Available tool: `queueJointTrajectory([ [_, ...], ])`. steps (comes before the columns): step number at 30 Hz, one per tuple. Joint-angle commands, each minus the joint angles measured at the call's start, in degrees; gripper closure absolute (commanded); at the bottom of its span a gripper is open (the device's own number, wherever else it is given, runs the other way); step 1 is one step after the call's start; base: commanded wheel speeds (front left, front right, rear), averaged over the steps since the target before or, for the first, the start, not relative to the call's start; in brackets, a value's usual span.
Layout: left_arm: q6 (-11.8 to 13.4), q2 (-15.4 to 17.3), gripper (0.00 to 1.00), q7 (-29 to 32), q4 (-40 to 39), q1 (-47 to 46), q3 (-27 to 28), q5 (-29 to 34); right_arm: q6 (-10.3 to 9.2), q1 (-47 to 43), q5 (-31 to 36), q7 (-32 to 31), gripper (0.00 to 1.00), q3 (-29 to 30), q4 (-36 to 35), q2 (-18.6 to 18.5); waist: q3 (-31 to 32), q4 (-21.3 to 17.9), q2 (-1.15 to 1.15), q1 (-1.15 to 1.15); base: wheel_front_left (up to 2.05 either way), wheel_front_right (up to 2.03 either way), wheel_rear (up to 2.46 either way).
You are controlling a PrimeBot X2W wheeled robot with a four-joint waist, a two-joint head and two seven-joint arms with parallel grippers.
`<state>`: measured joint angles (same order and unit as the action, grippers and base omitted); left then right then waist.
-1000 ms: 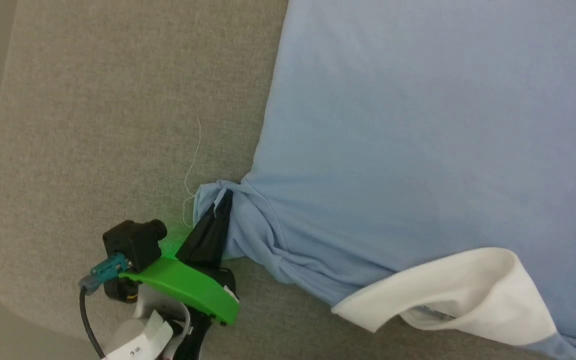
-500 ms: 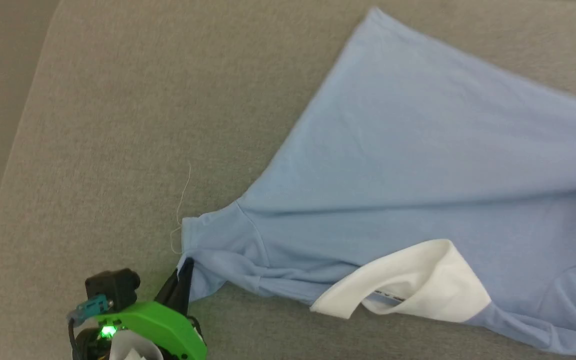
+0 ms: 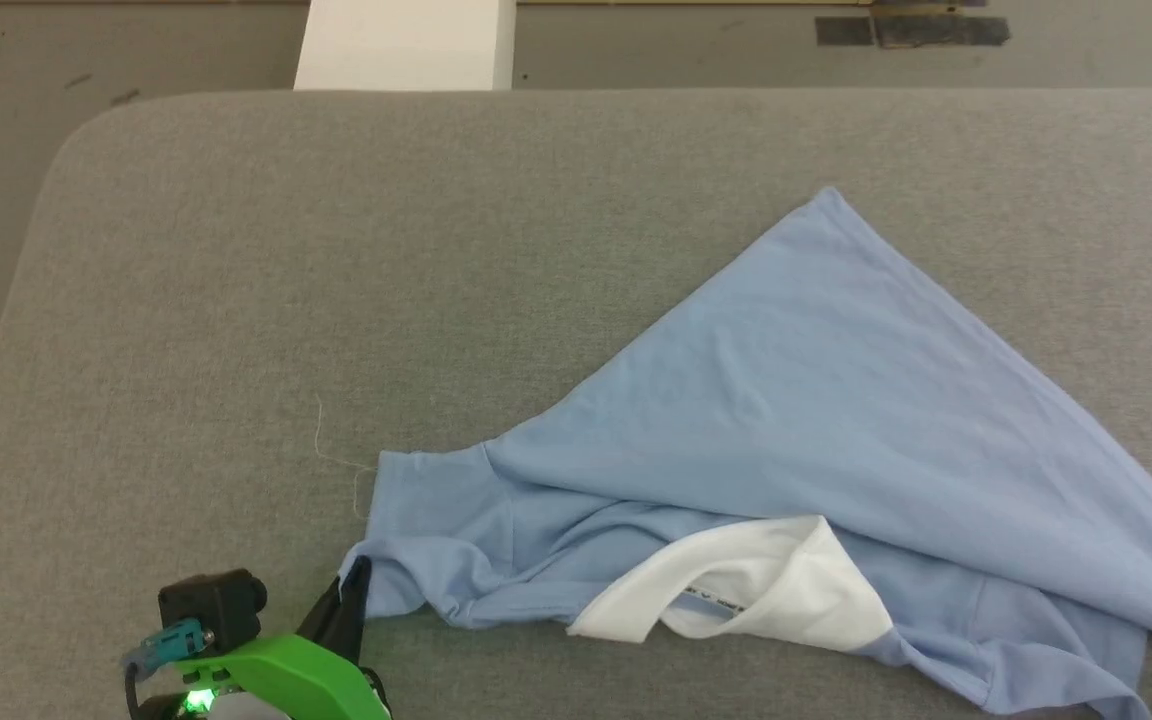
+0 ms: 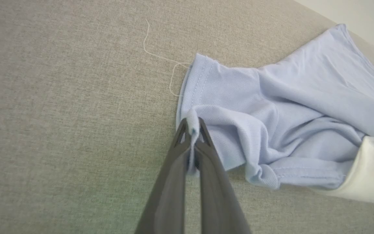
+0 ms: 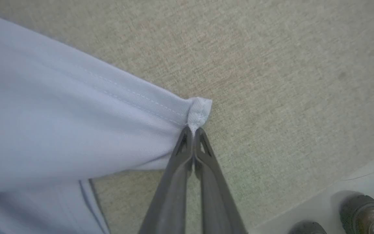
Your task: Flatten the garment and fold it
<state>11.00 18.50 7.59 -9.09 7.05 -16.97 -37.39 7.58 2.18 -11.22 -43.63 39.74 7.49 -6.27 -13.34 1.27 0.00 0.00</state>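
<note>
Smaller in view than a second ago: the light blue garment point(image 3: 836, 400), then close up and filling the head view, now seen nearly whole from farther off, with the camera swung upward as well. Spread as a rough triangle over the right half of a grey fabric-covered table point(image 3: 336, 250), one corner pointing to the far side, the near edge rumpled. Turned out along that near edge, a white collar with a line of small dark text, too small to read.

At the near left, a short sleeve point(image 3: 436, 510), its lower corner pinched between the pressed-together fingers of the left gripper point(image 3: 354, 585), with a green housing point(image 3: 286, 678) just below. In the left wrist view, a small fold of hem clamped at the tips of that same gripper point(image 4: 193, 130).

In the right wrist view, the right gripper point(image 5: 193, 131) closed tight on a stitched corner of the garment point(image 5: 60, 123), cloth trailing to that view's left.

Beside the sleeve, a loose pale thread point(image 3: 319, 440) lying on the table. Beyond the far edge, grey floor point(image 3: 136, 50) and a white block point(image 3: 406, 45). In the lower right corner of the right wrist view, a pair of dark shoes point(image 5: 364, 213).
</note>
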Motion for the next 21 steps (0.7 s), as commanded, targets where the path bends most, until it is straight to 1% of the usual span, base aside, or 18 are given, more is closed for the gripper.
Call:
queueJointTrajectory([
  [1, 0.3, 0.5, 1.00, 0.3, -0.1, 0.6, 0.0, -0.2, -0.09, -0.9, -0.2, -0.9, 1.00, 0.1, 0.4, 0.6, 1.0, -0.9, 0.00, 0.00, 0.00, 0.00, 0.00],
  [2, 0.3, 0.5, 1.00, 0.4, -0.2, 0.6, 0.0, -0.2, -0.09, -1.0, -0.1, -0.8, 1.00, 0.1, 0.3, 0.9, 1.1, -1.0, 0.00, 0.00, 0.00, 0.00, 0.00],
  [3, 0.3, 0.6, 1.00, 0.5, -0.2, 0.5, -0.1, -0.2, -0.09, -1.1, -0.1, -0.3, 0.87, 0.1, 0.0, 1.1, 1.2, -1.0, 0.00, 0.00, 0.00, 0.00, 0.00],
  [4, 0.3, 0.6, 1.00, 0.6, -0.2, 0.5, -0.1, -0.2, -0.09, -1.1, 0.0, 0.6, 0.33, -0.2, -0.3, 1.2, 1.3, -1.1, 0.00, 0.00, 0.00, 0.00, 0.00],
  [5, 0.3, 0.7, 1.00, 0.6, -0.3, 0.6, -0.1, -0.2, -0.09, -0.9, 0.0, 1.6, 0.00, -0.6, -0.6, 1.3, 1.3, -1.1, 0.00, 0.00, 0.00, 0.00, 0.00],
  [7, 0.4, 0.9, 1.00, 0.7, -0.4, 0.8, -0.1, -0.2, -0.09, -0.3, -0.1, 4.3, 0.00, -1.4, -1.3, 0.9, 1.4, -1.3, 0.00, 0.00, 0.00, 0.00, 0.00],
  [11, 0.4, 1.1, 1.00, 0.9, -0.6, 0.9, -0.3, -0.2, -0.09, 2.8, -0.7, 13.0, 0.00, -5.4, -2.9, -1.8, 1.2, -1.0, 0.00, 0.00, 0.00, 0.00, 0.00],
  [15, 0.2, 1.0, 1.00, 1.1, -0.7, 0.3, -0.8, -0.2, -0.09, 8.2, -4.8, 25.2, 0.00, -12.5, -4.8, -4.8, 0.5, -0.2, 0.00, 0.00, 0.00, 0.00, 0.00],
  [16, 0.1, 1.0, 1.00, 1.1, -0.6, 0.0, -1.0, -0.1, -0.09, 9.7, -5.9, 28.4, 0.00, -15.2, -5.0, -5.8, 0.1, 0.2, 0.00, 0.00, 0.00, 0.00, 0.00],
  [19, -0.2, 0.7, 1.00, 1.0, -0.4, -0.7, -1.3, -0.2, -0.09, 13.8, -7.7, 35.4, 0.00, -21.8, -3.9, -8.4, -0.8, 1.1, 0.00, 0.00, 0.00, 0.00, 0.00],
  [21, -0.4, 0.5, 1.00, 0.9, -0.1, -1.4, -1.5, -0.2, -0.09, 17.1, -8.4, 38.7, 0.00, -26.1, -2.3, -9.5, -1.6, 1.8, 0.00, 0.00, 0.00, 0.00, 0.00],
])
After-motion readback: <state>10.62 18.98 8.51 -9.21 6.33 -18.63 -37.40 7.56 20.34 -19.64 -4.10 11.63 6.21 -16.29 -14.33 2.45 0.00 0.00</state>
